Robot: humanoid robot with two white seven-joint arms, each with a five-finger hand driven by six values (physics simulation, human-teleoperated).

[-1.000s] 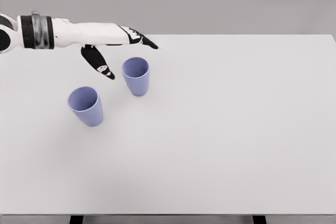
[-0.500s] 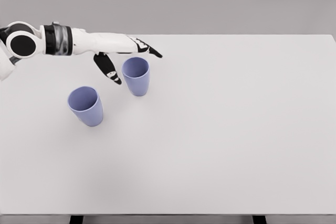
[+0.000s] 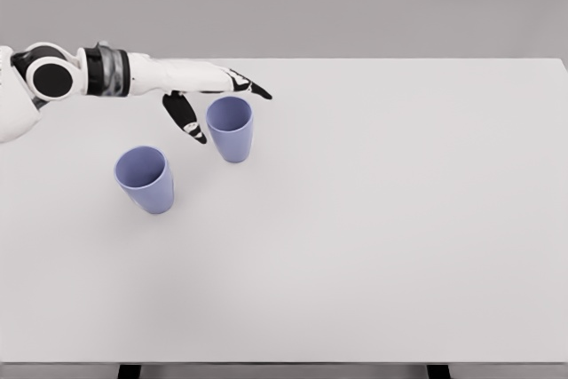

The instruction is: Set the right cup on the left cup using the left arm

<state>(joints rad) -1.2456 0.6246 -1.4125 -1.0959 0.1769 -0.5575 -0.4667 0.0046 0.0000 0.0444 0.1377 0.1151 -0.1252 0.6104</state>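
Two lavender cups stand upright on the white table (image 3: 373, 219). The right cup (image 3: 231, 130) is nearer the back, and the left cup (image 3: 145, 179) sits lower left of it, apart. My left hand (image 3: 222, 108) reaches in from the left edge and is open. Its fingers (image 3: 251, 87) stretch past the back rim of the right cup while the thumb (image 3: 186, 119) points down just left of the cup. The cup stands between thumb and fingers, with no visible contact. The right arm is out of view.
The table's far edge (image 3: 399, 59) runs just behind the hand. The table's front edge (image 3: 284, 363) lies at the bottom of the view.
My left arm has pushed right and slightly down toward the right cup, bringing the thumb close to its left side. Both cups have stayed put.
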